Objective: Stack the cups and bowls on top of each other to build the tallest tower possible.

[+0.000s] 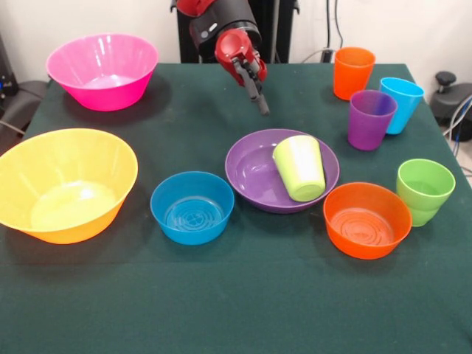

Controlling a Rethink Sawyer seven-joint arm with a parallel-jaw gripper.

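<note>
The wide purple bowl (251,173) sits at the table's middle with the lime-yellow cup (301,168) lying tilted in its right half. The small blue bowl (192,206) stands on the cloth just left of it, apart from it. The small orange bowl (366,220) stands to its right. The green cup (424,190), purple cup (371,118), light blue cup (400,103) and orange cup (352,71) stand upright at the right. My gripper (259,103) hangs empty above the cloth, behind the purple bowl.
The big pink bowl (103,70) is at the far left corner. The big yellow-orange bowl (63,184) is at the left edge. The dark green cloth (221,310) covers the table. The robot's pedestal stands behind the far edge.
</note>
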